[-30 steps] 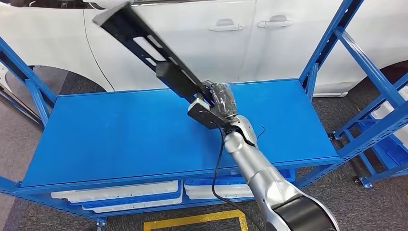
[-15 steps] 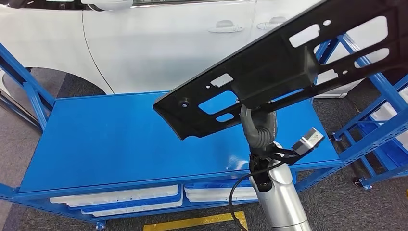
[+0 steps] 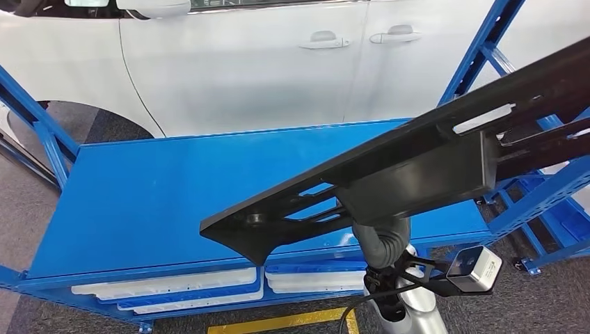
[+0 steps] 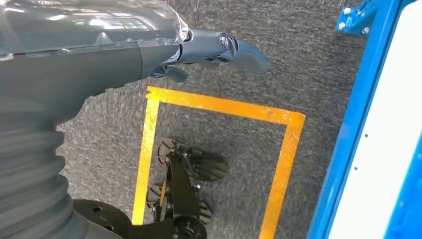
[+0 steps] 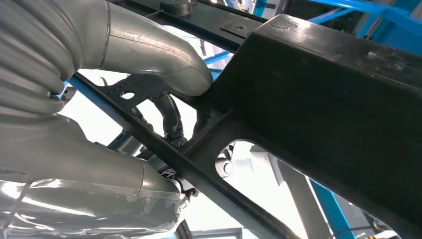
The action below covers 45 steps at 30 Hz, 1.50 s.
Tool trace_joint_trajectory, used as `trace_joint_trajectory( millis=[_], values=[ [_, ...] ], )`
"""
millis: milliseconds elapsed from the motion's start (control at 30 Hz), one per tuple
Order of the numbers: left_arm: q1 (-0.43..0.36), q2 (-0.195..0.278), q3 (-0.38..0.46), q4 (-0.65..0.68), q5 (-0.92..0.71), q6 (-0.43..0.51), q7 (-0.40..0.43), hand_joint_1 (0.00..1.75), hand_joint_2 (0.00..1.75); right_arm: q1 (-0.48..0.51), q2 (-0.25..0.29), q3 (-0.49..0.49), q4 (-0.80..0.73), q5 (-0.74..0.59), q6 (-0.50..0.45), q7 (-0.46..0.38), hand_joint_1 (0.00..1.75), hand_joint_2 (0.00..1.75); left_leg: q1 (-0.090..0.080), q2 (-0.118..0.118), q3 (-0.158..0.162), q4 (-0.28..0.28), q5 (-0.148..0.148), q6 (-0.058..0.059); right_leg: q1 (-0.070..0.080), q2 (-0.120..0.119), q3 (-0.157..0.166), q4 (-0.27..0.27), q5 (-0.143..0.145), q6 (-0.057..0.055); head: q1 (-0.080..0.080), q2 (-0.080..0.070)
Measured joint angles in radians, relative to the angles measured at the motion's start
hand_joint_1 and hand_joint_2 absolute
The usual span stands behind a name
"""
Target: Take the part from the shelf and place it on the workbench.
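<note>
The part [image 3: 417,170], grasped by the right hand [image 5: 149,74], has been swung flatter and higher over the counter [image 3: 174,188]; placement is judged near. Left hand [image 4: 219,47] is released.

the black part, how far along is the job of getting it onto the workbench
Done: the long black part is picked up, gripped by the right hand. In hand: it hangs tilted in the air above the blue workbench, not touching it. Left: lowering it onto the blue top and letting go. The left hand holds nothing, over the floor.
</note>
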Motion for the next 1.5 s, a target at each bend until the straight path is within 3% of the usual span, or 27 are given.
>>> trace_joint_trajectory(
  millis=[67, 100, 167, 200, 233, 267, 300, 367, 400, 533, 600, 700, 733, 767, 800, 900, 933, 1033, 1067, 1100, 1200, 1233, 1267, 1300, 1367, 1433, 1500],
  values=[
    [0.0, 0.002, 0.0, 0.0, -0.001, -0.002, -0.004, 0.0, 1.75, 0.003, -0.002, 0.005, -0.009, 0.0, 0.009, -0.001, 1.75, 1.75, 0.002, 0.001, -0.008, 0.023, -0.02, -0.01, -0.004, -0.001, 0.003, -0.007, 0.005, -0.013, 0.0, 0.0],
    [0.0, 0.003, 0.0, 0.0, -0.002, -0.005, -0.007, 0.0, 1.75, 0.005, -0.003, 0.01, -0.014, 0.001, 0.018, -0.001, 1.75, 1.75, 0.003, 0.002, -0.025, 0.062, -0.047, -0.014, -0.006, -0.003, 0.004, -0.011, 0.008, -0.019, 0.0, 0.0],
    [0.001, 0.004, 0.0, 0.0, -0.004, -0.009, -0.014, 0.0, 1.75, 0.015, -0.005, 0.022, -0.027, 0.009, 0.037, -0.003, 1.75, 1.75, 0.004, 0.002, -0.082, 0.193, -0.116, -0.02, -0.004, -0.005, 0.004, -0.012, 0.008, -0.024, 0.0, 0.0],
    [0.002, 0.004, 0.0, 0.0, -0.005, -0.009, -0.016, 0.0, 1.75, 0.023, -0.006, 0.029, -0.032, 0.016, 0.044, -0.003, 1.75, 1.75, 0.005, 0.002, -0.109, 0.254, -0.139, -0.022, -0.002, -0.005, 0.004, -0.012, 0.008, -0.025, 0.0, 0.0],
    [0.004, 0.005, 0.0, 0.0, -0.006, -0.008, -0.018, 0.0, 1.75, 0.03, -0.008, 0.037, -0.037, 0.024, 0.048, -0.004, 1.75, 1.75, 0.005, 0.002, -0.123, 0.286, -0.144, -0.022, 0.0, -0.005, 0.004, -0.011, 0.007, -0.026, 0.0, 0.0],
    [0.005, 0.005, 0.0, 0.0, -0.007, -0.006, -0.02, 0.0, 1.75, 0.035, -0.009, 0.045, -0.041, 0.036, 0.049, -0.004, 1.75, 1.75, 0.004, 0.002, -0.116, 0.276, -0.128, -0.02, 0.002, -0.005, 0.005, -0.01, 0.007, -0.026, 0.0, 0.0],
    [0.005, 0.006, 0.0, 0.0, -0.008, -0.004, -0.021, 0.0, 1.75, 0.039, -0.011, 0.054, -0.046, 0.05, 0.048, -0.004, 1.75, 1.75, 0.004, 0.002, -0.091, 0.226, -0.096, -0.017, 0.003, -0.004, 0.006, -0.009, 0.007, -0.026, 0.0, 0.0],
    [0.003, 0.009, -0.001, 0.0, -0.012, -0.002, -0.022, 0.0, 1.75, 0.042, -0.014, 0.073, -0.058, 0.086, 0.04, -0.004, 1.75, 1.75, 0.0, 0.002, -0.02, 0.084, -0.034, -0.005, 0.007, -0.003, 0.007, -0.004, 0.006, -0.024, 0.0, 0.0],
    [0.002, 0.01, -0.001, 0.0, -0.014, -0.001, -0.02, 0.0, 1.75, 0.042, -0.016, 0.082, -0.064, 0.103, 0.034, -0.004, 1.75, 1.75, -0.002, 0.002, 0.003, 0.035, -0.017, 0.001, 0.008, -0.002, 0.004, -0.002, 0.006, -0.021, 0.0, 0.0],
    [0.001, 0.01, -0.002, 0.0, -0.012, 0.003, -0.014, 0.0, 1.75, 0.037, -0.025, 0.101, -0.075, 0.125, 0.023, -0.004, 1.75, 1.75, -0.004, 0.001, 0.011, 0.0, -0.003, 0.018, 0.009, -0.002, -0.004, 0.004, 0.006, -0.002, 0.0, 0.0],
    [0.0, 0.009, -0.002, 0.0, -0.009, 0.004, -0.012, 0.0, 1.75, 0.028, -0.032, 0.102, -0.076, 0.125, 0.027, -0.004, 1.75, 1.75, 0.002, 0.004, 0.005, -0.007, 0.009, 0.03, 0.007, -0.001, -0.02, 0.048, -0.039, 0.01, 0.0, 0.0],
    [0.0, 0.009, -0.002, 0.0, -0.011, 0.005, -0.001, 0.0, 1.75, 0.015, -0.051, 0.104, -0.067, 0.133, 0.038, -0.004, 1.75, 1.75, 0.001, 0.007, -0.017, -0.008, 0.026, 0.037, -0.001, -0.001, -0.085, 0.234, -0.157, 0.024, 0.0, 0.0],
    [0.0, 0.008, -0.002, 0.0, -0.012, 0.005, 0.004, 0.0, 1.75, 0.013, -0.057, 0.106, -0.063, 0.137, 0.041, -0.004, 1.75, 1.75, 0.001, 0.007, -0.027, -0.006, 0.032, 0.037, -0.004, -0.002, -0.094, 0.274, -0.172, 0.027, 0.0, 0.0],
    [0.001, 0.008, -0.002, 0.0, -0.014, 0.005, 0.008, 0.0, 1.75, 0.011, -0.062, 0.108, -0.059, 0.14, 0.043, -0.004, 1.75, 1.75, 0.001, 0.007, -0.036, -0.005, 0.038, 0.035, -0.007, -0.002, -0.083, 0.275, -0.166, 0.03, 0.0, 0.0],
    [0.002, 0.007, -0.002, 0.0, -0.016, 0.005, 0.011, 0.0, 1.75, 0.008, -0.066, 0.11, -0.056, 0.141, 0.045, -0.004, 1.75, 1.75, 0.001, 0.007, -0.045, -0.003, 0.044, 0.033, -0.009, -0.002, -0.052, 0.237, -0.145, 0.031, 0.0, 0.0],
    [0.003, 0.004, -0.002, 0.0, -0.017, 0.005, 0.013, 0.0, 1.75, -0.004, -0.072, 0.114, -0.051, 0.142, 0.046, -0.004, 1.75, 1.75, 0.001, 0.003, -0.065, 0.006, 0.06, 0.019, -0.01, 0.0, 0.075, 0.039, -0.081, 0.025, 0.0, 0.0],
    [0.003, 0.004, -0.002, 0.0, -0.017, 0.005, 0.013, 0.0, 1.75, -0.008, -0.074, 0.115, -0.051, 0.142, 0.046, -0.004, 1.75, 1.75, 0.0, 0.002, -0.068, 0.008, 0.066, 0.013, -0.007, 0.001, 0.094, 0.004, -0.074, 0.021, 0.0, 0.0],
    [0.004, 0.004, -0.002, 0.0, -0.017, 0.005, 0.013, 0.0, 1.75, -0.014, -0.077, 0.118, -0.048, 0.143, 0.046, -0.004, 1.75, 1.75, 0.001, 0.001, -0.073, 0.003, 0.083, -0.007, -0.003, 0.002, 0.083, -0.009, -0.059, 0.001, 0.0, 0.0],
    [0.005, 0.004, -0.002, 0.0, -0.017, 0.005, 0.013, 0.0, 1.75, -0.015, -0.078, 0.119, -0.047, 0.143, 0.046, -0.004, 1.75, 1.75, 0.002, 0.002, -0.08, 0.01, 0.071, -0.012, -0.005, 0.0, 0.074, -0.009, -0.049, -0.008, 0.0, 0.0],
    [0.007, 0.004, -0.002, 0.0, -0.017, 0.005, 0.013, 0.0, 1.75, -0.016, -0.078, 0.12, -0.046, 0.143, 0.046, -0.004, 1.75, 1.75, 0.003, 0.002, -0.091, 0.036, 0.039, -0.017, -0.006, -0.002, 0.063, -0.012, -0.037, -0.017, 0.0, 0.0],
    [0.007, 0.004, -0.003, 0.0, -0.019, 0.006, 0.025, 0.0, 1.75, -0.017, -0.08, 0.123, -0.043, 0.147, 0.038, -0.004, 1.75, 1.75, 0.006, 0.003, -0.138, 0.21, -0.106, -0.025, -0.003, -0.006, 0.022, -0.012, -0.003, -0.029, 0.0, 0.0],
    [0.007, 0.004, -0.003, 0.0, -0.02, 0.008, 0.035, 0.0, 1.75, -0.017, -0.08, 0.125, -0.041, 0.151, 0.033, -0.004, 1.75, 1.75, 0.006, 0.003, -0.143, 0.262, -0.126, -0.027, 0.0, -0.007, 0.008, -0.011, 0.007, -0.03, 0.0, 0.0],
    [0.007, 0.004, -0.003, 0.0, -0.021, 0.012, 0.047, 0.0, 1.75, -0.017, -0.081, 0.127, -0.04, 0.155, 0.027, -0.003, 1.75, 1.75, 0.006, 0.003, -0.134, 0.288, -0.124, -0.027, 0.002, -0.008, -0.006, -0.01, 0.017, -0.03, 0.0, 0.0],
    [0.007, 0.004, -0.003, 0.0, -0.022, 0.016, 0.059, 0.0, 1.75, -0.017, -0.082, 0.129, -0.04, 0.159, 0.021, -0.003, 1.75, 1.75, 0.006, 0.003, -0.107, 0.276, -0.103, -0.025, 0.003, -0.008, -0.019, -0.008, 0.026, -0.029, 0.0, 0.0],
    [0.007, 0.005, -0.003, 0.0, -0.024, 0.022, 0.078, 0.0, 1.75, -0.018, -0.084, 0.133, -0.039, 0.169, 0.004, -0.003, 1.75, 1.75, 0.004, 0.003, -0.006, 0.159, -0.064, -0.015, 0.006, -0.008, -0.042, -0.004, 0.043, -0.025, 0.0, 0.0],
    [0.005, 0.007, -0.003, 0.0, -0.027, 0.022, 0.087, 0.0, 1.75, -0.019, -0.085, 0.135, -0.041, 0.183, -0.019, -0.003, 1.75, 1.75, -0.001, 0.002, 0.084, 0.026, -0.068, -0.003, 0.008, -0.008, -0.054, 0.0, 0.058, -0.017, 0.0, 0.0],
    [0.005, 0.008, -0.003, 0.0, -0.029, 0.019, 0.091, 0.0, 1.75, -0.022, -0.087, 0.136, -0.044, 0.193, -0.035, -0.004, 1.75, 1.75, -0.008, 0.002, 0.105, -0.021, -0.075, 0.006, 0.007, -0.009, -0.056, -0.003, 0.074, -0.005, 0.0, 0.0]
  ],
)
